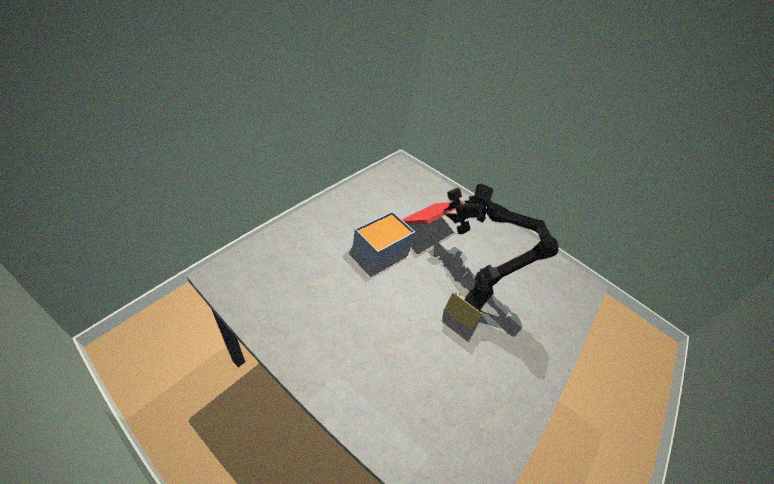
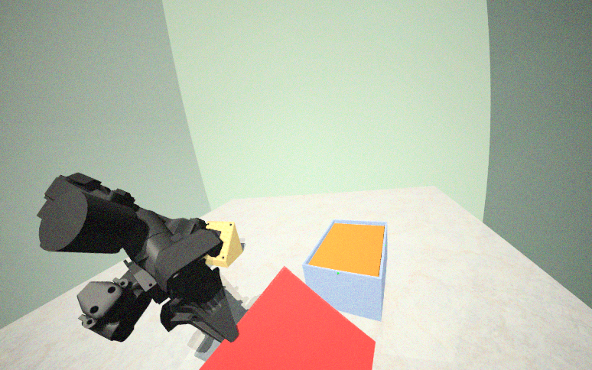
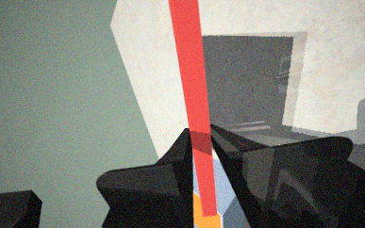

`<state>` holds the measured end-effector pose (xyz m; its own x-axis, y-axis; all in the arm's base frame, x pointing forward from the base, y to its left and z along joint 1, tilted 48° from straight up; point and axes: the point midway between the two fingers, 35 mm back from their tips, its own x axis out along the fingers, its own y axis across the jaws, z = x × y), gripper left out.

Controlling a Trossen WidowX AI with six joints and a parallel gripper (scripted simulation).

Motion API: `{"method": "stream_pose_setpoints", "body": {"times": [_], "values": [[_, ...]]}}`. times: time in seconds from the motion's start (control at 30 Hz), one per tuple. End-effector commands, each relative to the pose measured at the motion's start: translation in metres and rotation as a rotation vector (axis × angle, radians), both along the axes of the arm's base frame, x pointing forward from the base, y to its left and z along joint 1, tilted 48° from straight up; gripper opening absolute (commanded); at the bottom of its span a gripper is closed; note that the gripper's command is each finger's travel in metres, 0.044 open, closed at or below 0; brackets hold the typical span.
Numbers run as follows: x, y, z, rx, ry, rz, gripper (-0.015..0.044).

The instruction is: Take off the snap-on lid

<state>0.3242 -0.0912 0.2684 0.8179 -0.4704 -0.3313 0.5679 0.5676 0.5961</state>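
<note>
The red lid [image 1: 429,213] [image 2: 294,322] [image 3: 191,71] is off the box and held in the air beside it, with its shadow on the table below. My gripper [image 1: 451,211] [image 2: 236,336] [image 3: 199,130] is shut on one edge of the lid. The wrist view shows the lid edge-on between the fingers. Which face is up is not clear, and the lid's near part is cut off in the exterior view. The blue storage box [image 1: 385,255] [image 2: 344,294] [image 3: 223,179] stands upright and open on the table, with an orange surface [image 1: 385,231] [image 2: 349,248] inside its rim.
The grey-white table [image 1: 330,337] [image 2: 450,294] carries the box and the arm. A yellow wedge-shaped block [image 1: 462,311] [image 2: 232,244] sits at the arm's base. The table's far edge and the wall lie behind the gripper in the top view.
</note>
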Motion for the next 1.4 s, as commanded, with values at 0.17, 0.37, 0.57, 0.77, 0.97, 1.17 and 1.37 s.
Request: {"method": "stream_pose_setpoints", "body": {"times": [0.17, 0.37, 0.57, 0.77, 0.97, 1.17, 1.37], "values": [[0.002, -0.004, -0.004, -0.001, -0.004, 0.011, 0.0000], [0.002, -0.007, -0.007, -0.001, -0.005, 0.011, 0.0000], [0.003, -0.011, -0.010, -0.002, -0.005, 0.011, 0.0000], [0.003, -0.014, -0.013, -0.002, -0.005, 0.011, 0.0000], [0.004, -0.018, -0.016, -0.002, -0.005, 0.011, 0.0000], [0.004, -0.021, -0.019, -0.003, -0.005, 0.011, 0.0000], [0.005, -0.025, -0.023, -0.003, -0.005, 0.011, 0.0000]]}}
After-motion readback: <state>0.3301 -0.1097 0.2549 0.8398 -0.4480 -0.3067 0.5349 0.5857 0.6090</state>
